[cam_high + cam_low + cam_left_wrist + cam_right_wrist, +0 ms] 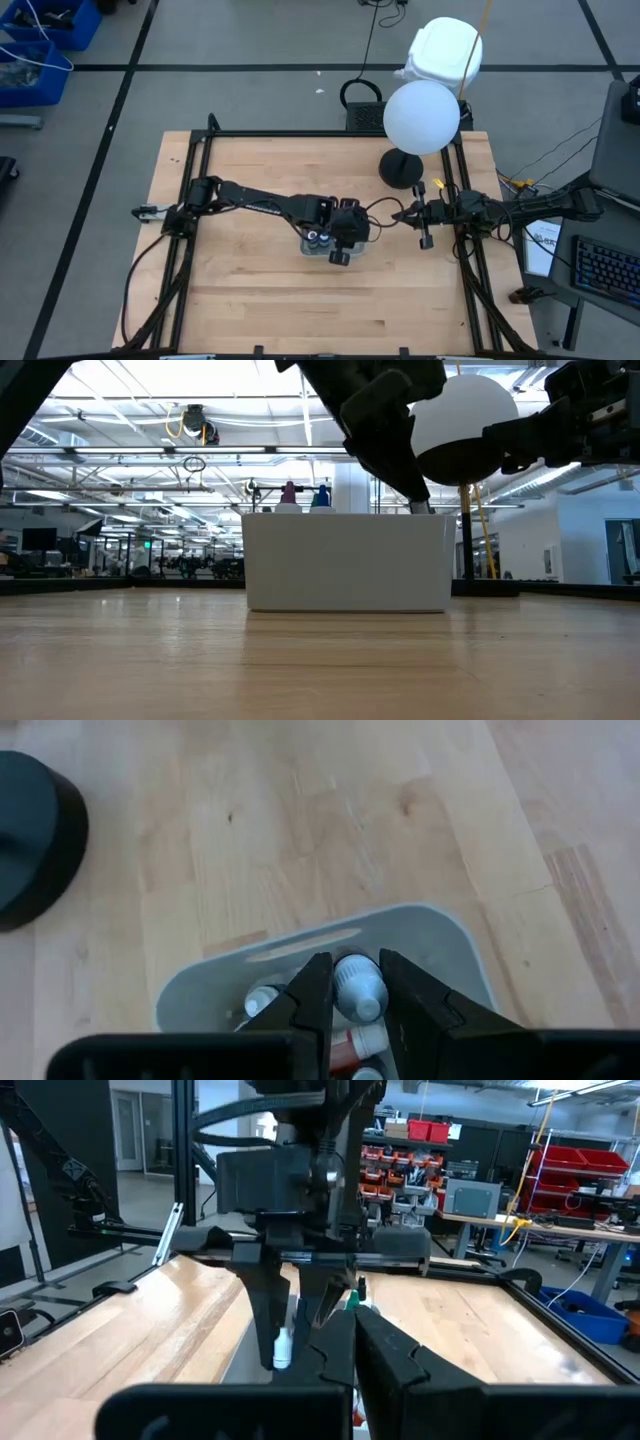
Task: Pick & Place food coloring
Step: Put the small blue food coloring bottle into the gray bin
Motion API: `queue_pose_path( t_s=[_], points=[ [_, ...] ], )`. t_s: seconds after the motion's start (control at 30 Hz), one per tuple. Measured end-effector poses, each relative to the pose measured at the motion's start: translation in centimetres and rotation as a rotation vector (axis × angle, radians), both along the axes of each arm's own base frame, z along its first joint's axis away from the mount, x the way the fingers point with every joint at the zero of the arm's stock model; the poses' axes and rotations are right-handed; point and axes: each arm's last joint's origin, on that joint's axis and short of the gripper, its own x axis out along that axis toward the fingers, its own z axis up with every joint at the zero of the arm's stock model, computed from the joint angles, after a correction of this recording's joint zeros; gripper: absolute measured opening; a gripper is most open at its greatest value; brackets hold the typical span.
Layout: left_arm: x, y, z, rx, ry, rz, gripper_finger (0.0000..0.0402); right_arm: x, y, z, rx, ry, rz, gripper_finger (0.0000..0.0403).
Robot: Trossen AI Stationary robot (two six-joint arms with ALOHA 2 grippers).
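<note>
From above, the left gripper [340, 238] hangs over the whitish tray [312, 250] near the middle of the table [250, 300], and little food coloring bottles [318, 237] show inside the tray. The right gripper [424, 222] waits off to the side by the black lamp base [402, 168], its fingers pressed together on nothing. From table height, the tray [345, 572] stands like a white wall, and the left arm dips in behind its far corner. In the left wrist view, the fingers [305, 1005] pinch one white-capped bottle [358, 987] over the tray [440, 935], with more bottles [262, 1000] just below. In the right wrist view, that held bottle [283, 1346] hangs between the left gripper's fingers [268, 1315]. The grip looks thin, so the bottle could slip and knock the others over. The tray wall is close, so a sideways move could bump it. There is plenty of bare wood all around the tray.
</note>
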Motion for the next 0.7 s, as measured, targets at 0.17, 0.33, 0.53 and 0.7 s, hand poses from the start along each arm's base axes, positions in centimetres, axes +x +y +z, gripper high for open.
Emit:
queue_pose_path(
  t_s=[0.17, 0.33, 0.53, 0.7],
  points=[
    [0.2, -0.1, -0.6, -0.012, 0.007, 0.009, 0.0069, 0.0, 0.0, 0.1, 0.000, -0.007, -0.001, 0.0000],
    [0.8, -0.2, -2.4, -0.017, 0.036, -0.005, 0.0069, 0.0, 0.0, 0.0, 0.003, -0.003, 0.000, 0.0000],
    [1.0, 0.1, -3.2, -0.019, 0.048, 0.006, 0.0069, 0.0, 0.0, 0.0, 0.003, 0.003, 0.000, 0.0000],
    [1.0, 0.6, -3.4, -0.025, 0.065, 0.013, 0.0069, 0.0, 0.0, 0.0, 0.003, 0.000, 0.000, 0.0000]
  ],
)
